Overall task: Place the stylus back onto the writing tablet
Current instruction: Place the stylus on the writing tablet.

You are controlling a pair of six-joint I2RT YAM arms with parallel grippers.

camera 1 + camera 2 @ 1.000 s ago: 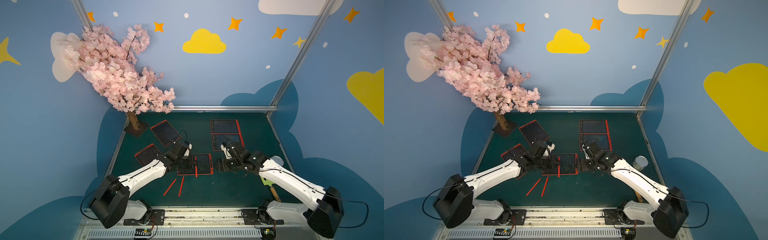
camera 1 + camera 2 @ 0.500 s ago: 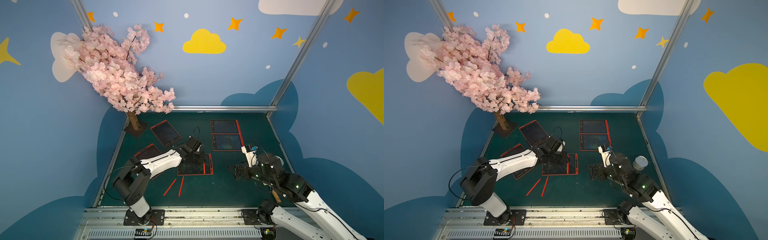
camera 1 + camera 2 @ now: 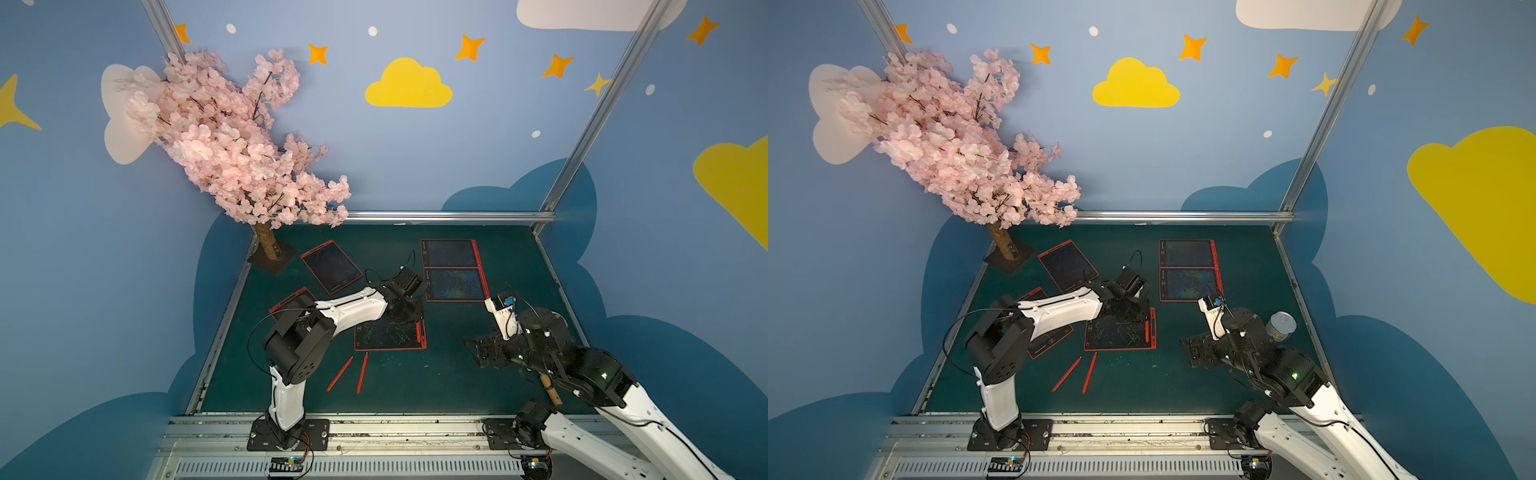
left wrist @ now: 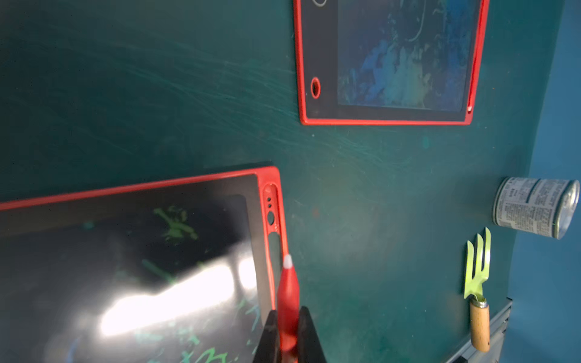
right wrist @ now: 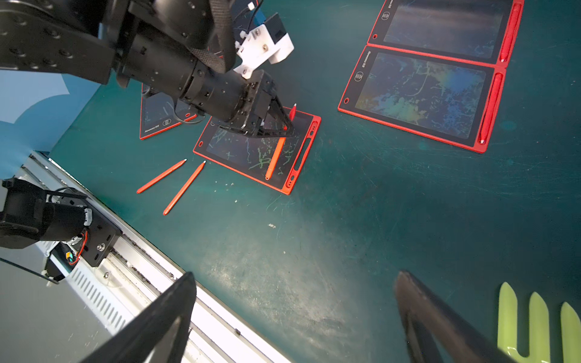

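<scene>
The writing tablet (image 3: 384, 337) (image 3: 1117, 334) has a red frame and green scribbles on a dark screen, and it lies mid-mat. My left gripper (image 4: 287, 317) (image 5: 284, 124) is shut on a red stylus (image 4: 287, 292) (image 5: 273, 157) with a white tip. The stylus hangs slanted just above the tablet's (image 4: 125, 188) right edge, beside its long pen slot (image 4: 275, 248). My right gripper (image 5: 295, 289) (image 3: 478, 353) is open and empty. It hovers over bare mat to the right of the tablet (image 5: 301, 163), well apart from it.
Two loose red styluses (image 3: 339, 374) (image 3: 362, 372) lie in front of the tablet. Several other red tablets (image 3: 455, 284) (image 3: 331, 266) lie behind and to the left. A green fork (image 4: 476, 273) and a can (image 3: 1281, 326) sit at the right edge. A blossom tree (image 3: 232, 137) stands back left.
My right arm has drawn back from the tablet toward the front right, still open. My left gripper has carried the stylus from the tablet's middle to its right edge.
</scene>
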